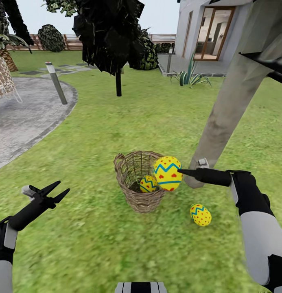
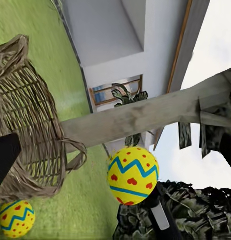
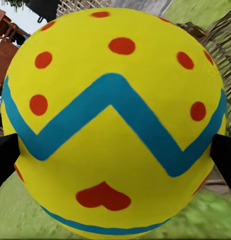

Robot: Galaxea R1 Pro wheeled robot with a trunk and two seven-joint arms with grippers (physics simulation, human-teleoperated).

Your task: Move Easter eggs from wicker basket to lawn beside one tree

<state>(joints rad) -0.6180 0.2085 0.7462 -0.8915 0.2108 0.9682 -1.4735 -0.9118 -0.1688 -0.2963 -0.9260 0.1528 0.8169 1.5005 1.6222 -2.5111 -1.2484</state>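
The wicker basket (image 1: 138,181) (image 2: 30,135) stands on the lawn (image 1: 116,134) beside the pale trunk of the tree (image 1: 232,101) (image 2: 145,115). My right gripper (image 1: 178,171) is shut on a yellow Easter egg (image 1: 167,173) (image 2: 133,175) (image 3: 113,120), held above the basket's right rim. A second egg (image 1: 148,184) lies inside the basket. A third egg (image 1: 200,215) (image 2: 16,218) rests on the grass near the trunk's foot. My left gripper (image 1: 59,191) hangs open over the grass left of the basket, holding nothing.
A grey paved patch (image 1: 22,114) with a bollard light (image 1: 56,82) lies at the left. A black-trunked dark tree (image 1: 114,40) stands behind the basket. The white house (image 1: 214,28) and a spiky plant (image 1: 189,75) are at the back right.
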